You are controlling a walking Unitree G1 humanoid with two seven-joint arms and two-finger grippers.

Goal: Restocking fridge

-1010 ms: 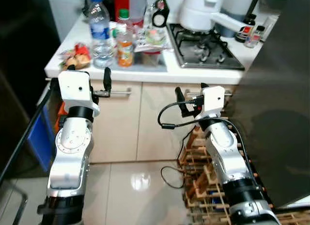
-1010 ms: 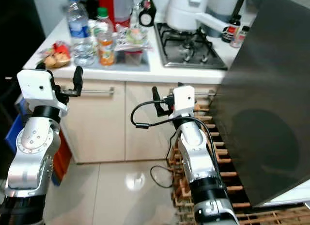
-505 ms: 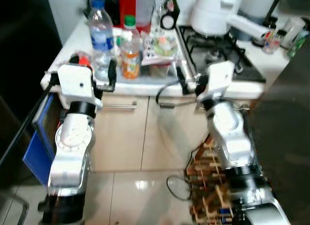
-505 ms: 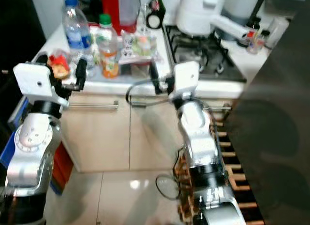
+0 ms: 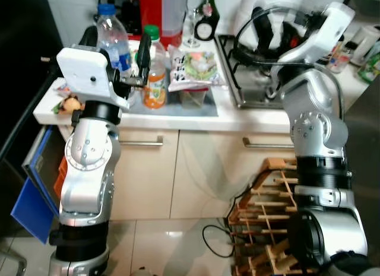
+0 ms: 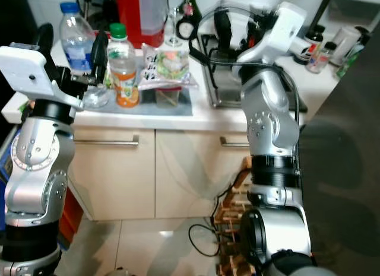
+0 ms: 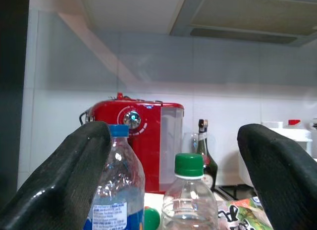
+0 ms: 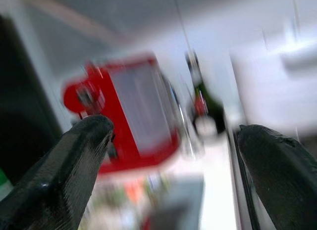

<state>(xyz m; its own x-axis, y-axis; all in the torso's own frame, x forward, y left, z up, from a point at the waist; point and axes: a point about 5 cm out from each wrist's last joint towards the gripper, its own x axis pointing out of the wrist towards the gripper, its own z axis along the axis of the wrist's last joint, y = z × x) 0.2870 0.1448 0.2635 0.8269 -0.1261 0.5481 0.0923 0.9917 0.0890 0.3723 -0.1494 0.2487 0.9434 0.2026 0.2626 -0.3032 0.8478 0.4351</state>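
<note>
A clear water bottle with a blue cap and an orange juice bottle with a green cap stand on the white counter. A packet of greens lies beside them. My left gripper is open at bottle height, its fingers either side of the water bottle and short of it. In the left wrist view the water bottle and juice bottle stand between the open fingers. My right gripper is raised over the gas hob, open and holding nothing.
A red appliance and a dark glass bottle stand at the back of the counter. A dark panel rises on the right. A wooden rack and a black cable lie on the floor below the cabinets. A blue board leans at left.
Both arms have risen further above counter height. The left gripper came up around the water bottle; the right swung up over the hob. The camera view shifted too.
</note>
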